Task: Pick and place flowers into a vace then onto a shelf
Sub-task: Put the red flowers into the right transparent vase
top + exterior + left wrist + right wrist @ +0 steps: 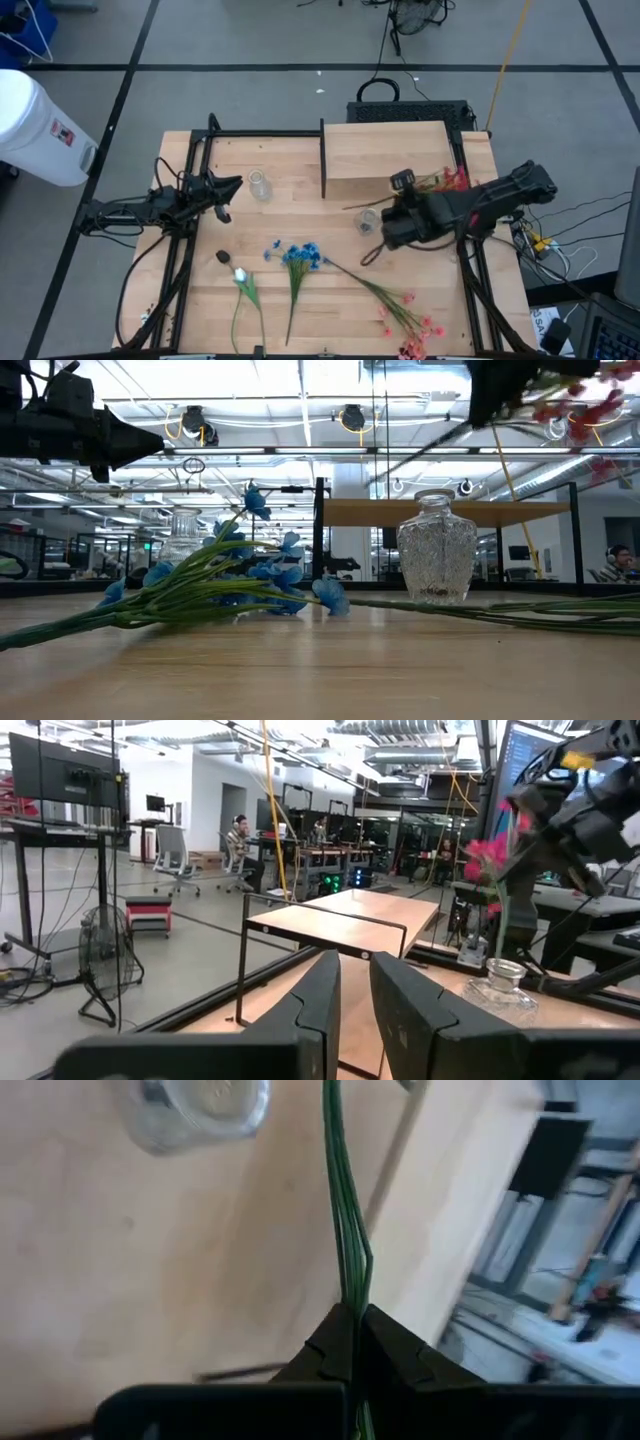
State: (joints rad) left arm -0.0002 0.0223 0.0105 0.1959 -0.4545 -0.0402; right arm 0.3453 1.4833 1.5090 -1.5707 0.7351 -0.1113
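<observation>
A: High view first. Where's the right gripper (pixel 378 228)?

B: Over the table (pixel 300 310), just off the shelf's (pixel 385 148) near edge. A red-pink spray (pixel 447 181) shows above that arm. A small glass vase (pixel 367 220) stands just beside the gripper.

A: Left gripper (pixel 232 186)?

B: Hovering at the table's left side, near a second vase (pixel 260 186). Nothing in it.

A: Flowers still lying down?

B: Blue bunch (pixel 299 256), white bud stem (pixel 241 275) and another red-pink stem (pixel 405 305), all flat on the table's near half.

A: Low view.

B: Blue bunch (pixel 250 575) lies across the front. Faceted vase (pixel 437 551) is upright behind it, empty. Shelf (pixel 440 512) is raised beyond. Red blossoms (pixel 585 410) hang top right under a dark arm.

A: Left wrist view.

B: Its fingers (pixel 315 1010) are parted a little, gripping nothing. Ahead: the shelf (pixel 345 920), the vase (pixel 502 982), pink blossoms (pixel 488 860) up above it with the other arm.

A: Right wrist view.

B: Fingers (pixel 385 1350) are clenched on a bundle of thin green stalks (pixel 345 1230). The stalks run out over the table, passing beside the vase's mouth (pixel 205 1105), not in it.
</observation>
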